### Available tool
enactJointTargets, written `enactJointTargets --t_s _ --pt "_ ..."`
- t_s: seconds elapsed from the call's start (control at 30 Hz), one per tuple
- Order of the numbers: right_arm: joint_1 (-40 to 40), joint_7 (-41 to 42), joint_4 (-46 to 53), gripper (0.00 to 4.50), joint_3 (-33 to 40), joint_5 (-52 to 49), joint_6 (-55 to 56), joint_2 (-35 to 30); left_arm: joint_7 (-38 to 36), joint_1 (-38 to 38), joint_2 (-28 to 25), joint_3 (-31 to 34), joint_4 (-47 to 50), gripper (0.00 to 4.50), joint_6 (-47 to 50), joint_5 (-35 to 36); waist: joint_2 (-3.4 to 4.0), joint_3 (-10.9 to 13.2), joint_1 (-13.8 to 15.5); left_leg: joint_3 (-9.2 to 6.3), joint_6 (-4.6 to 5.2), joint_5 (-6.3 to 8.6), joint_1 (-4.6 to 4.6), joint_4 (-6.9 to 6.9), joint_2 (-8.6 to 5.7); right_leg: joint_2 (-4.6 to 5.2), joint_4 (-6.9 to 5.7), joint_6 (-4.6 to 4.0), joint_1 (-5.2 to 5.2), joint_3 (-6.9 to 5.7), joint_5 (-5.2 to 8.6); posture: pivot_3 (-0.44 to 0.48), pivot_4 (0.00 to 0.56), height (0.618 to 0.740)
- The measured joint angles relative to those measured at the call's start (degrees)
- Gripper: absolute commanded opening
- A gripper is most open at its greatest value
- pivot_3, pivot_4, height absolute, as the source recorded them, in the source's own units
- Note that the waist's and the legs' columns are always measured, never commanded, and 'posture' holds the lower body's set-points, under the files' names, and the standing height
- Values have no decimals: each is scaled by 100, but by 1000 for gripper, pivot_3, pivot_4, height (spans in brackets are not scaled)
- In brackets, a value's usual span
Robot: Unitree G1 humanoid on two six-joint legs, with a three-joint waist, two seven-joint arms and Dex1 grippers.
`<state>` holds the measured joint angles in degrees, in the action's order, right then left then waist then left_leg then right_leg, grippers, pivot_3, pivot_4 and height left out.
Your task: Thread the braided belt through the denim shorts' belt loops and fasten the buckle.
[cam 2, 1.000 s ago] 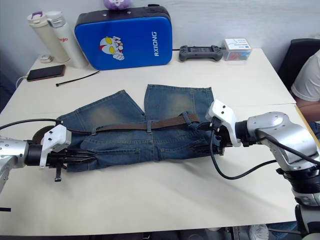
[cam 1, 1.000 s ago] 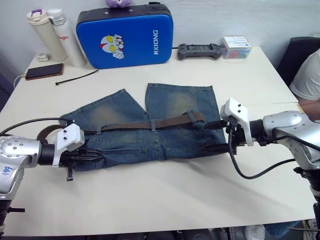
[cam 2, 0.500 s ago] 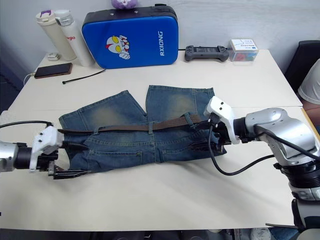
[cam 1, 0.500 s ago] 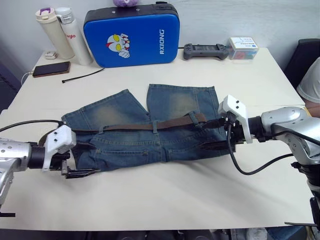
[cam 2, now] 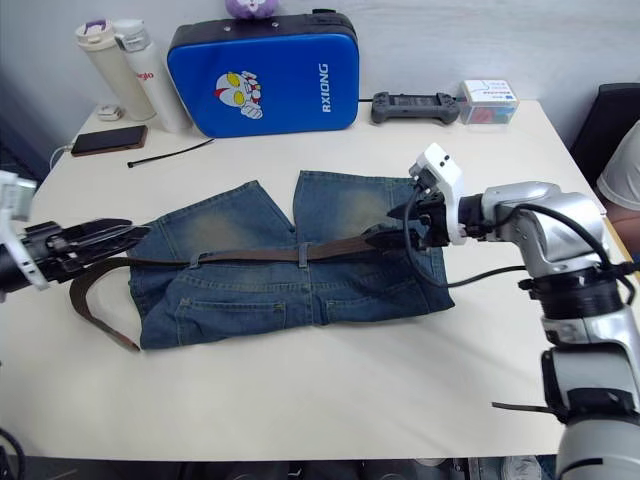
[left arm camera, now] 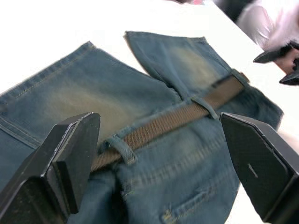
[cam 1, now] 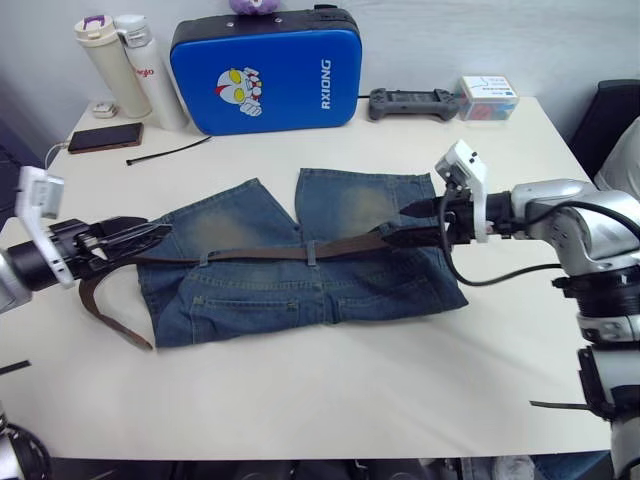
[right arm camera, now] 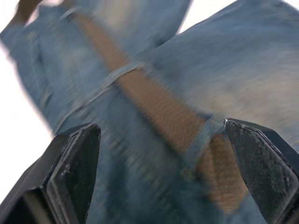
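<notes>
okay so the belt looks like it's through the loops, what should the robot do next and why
Probably close the left gripper on the belt where it leaves the shorts. Both grippers are open, holding nothing, and the belt's slack end curls loose on the table, so the ends cannot meet yet.

Cream table (cam 1: 330, 390) w/ pale wall (cam 1: 560, 40) behind. Along far edge: blue padded case (cam 1: 262, 70) upright, two white bottles (cam 1: 125, 65) at robot's left, phone (cam 1: 103, 137) flat near them, black cable tie (cam 1: 168, 151), game controller (cam 1: 414, 102), small box (cam 1: 488, 96). Dark chair (cam 1: 615, 120) at right edge. Light even.
</notes>
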<state>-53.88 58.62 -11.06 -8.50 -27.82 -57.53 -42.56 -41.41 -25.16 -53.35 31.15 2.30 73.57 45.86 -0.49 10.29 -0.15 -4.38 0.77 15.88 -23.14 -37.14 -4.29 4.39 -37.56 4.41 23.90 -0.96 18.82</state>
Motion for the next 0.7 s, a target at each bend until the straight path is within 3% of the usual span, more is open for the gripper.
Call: enactJointTargets --t_s 0.03,0.07,0.13,0.23,0.37,0.53,0.6,0.7 --pt "-22 -27 -81 4500 21 3 -19 16 34 -89 20 -31 -69 4488 101 -1 0 0 -2 3 1 0 1 0 0 1 -3 0 2 2 0 0 150 740" --pt "-332 -327 -791 4500 136 134 -125 327 321 -783 103 -362 -772 4488 639 -111 -3 -1 0 9 0 0 3 -6 -5 0 -14 0 5 3 0 0 150 740" --pt "-518 -507 -1480 4500 165 233 -152 584 605 -1450 244 -877 -1766 4488 1084 -392 -5 -2 -20 23 -1 -2 -2 -4 -5 0 -27 0 23 10 0 0 150 740" --pt "-646 -467 -2060 4500 153 387 -127 716 644 -1861 323 -1459 -2492 4488 1141 -697 -5 -2 -51 37 -1 -2 -16 -3 -5 1 -36 0 47 13 0 0 150 740" --pt "-881 -426 -2591 4500 96 663 37 904 229 -2163 339 -2522 -2932 4488 945 -1045 -5 -2 -156 44 -3 -3 -17 -2 -5 1 -42 0 54 19 0 0 150 740" --pt "-1037 -199 -3144 4500 94 848 149 1038 -314 -2467 266 -3240 -3182 4488 686 -1407 -1 -5 -164 47 -7 -5 -14 -6 -5 0 -45 0 55 25 0 0 150 740" --pt "-1040 -80 -3253 4010 95 854 143 1074 -455 -2494 241 -3343 -3210 4500 645 -1469 -1 -5 -163 47 -7 -5 -14 -6 -5 1 -47 0 55 27 0 0 150 740" --pt "-1040 108 -3471 2815 137 854 144 1153 -655 -2494 189 -3470 -3238 3670 553 -1588 -1 -5 -164 47 -7 -5 -14 -6 -5 1 -47 0 55 28 0 0 150 740"
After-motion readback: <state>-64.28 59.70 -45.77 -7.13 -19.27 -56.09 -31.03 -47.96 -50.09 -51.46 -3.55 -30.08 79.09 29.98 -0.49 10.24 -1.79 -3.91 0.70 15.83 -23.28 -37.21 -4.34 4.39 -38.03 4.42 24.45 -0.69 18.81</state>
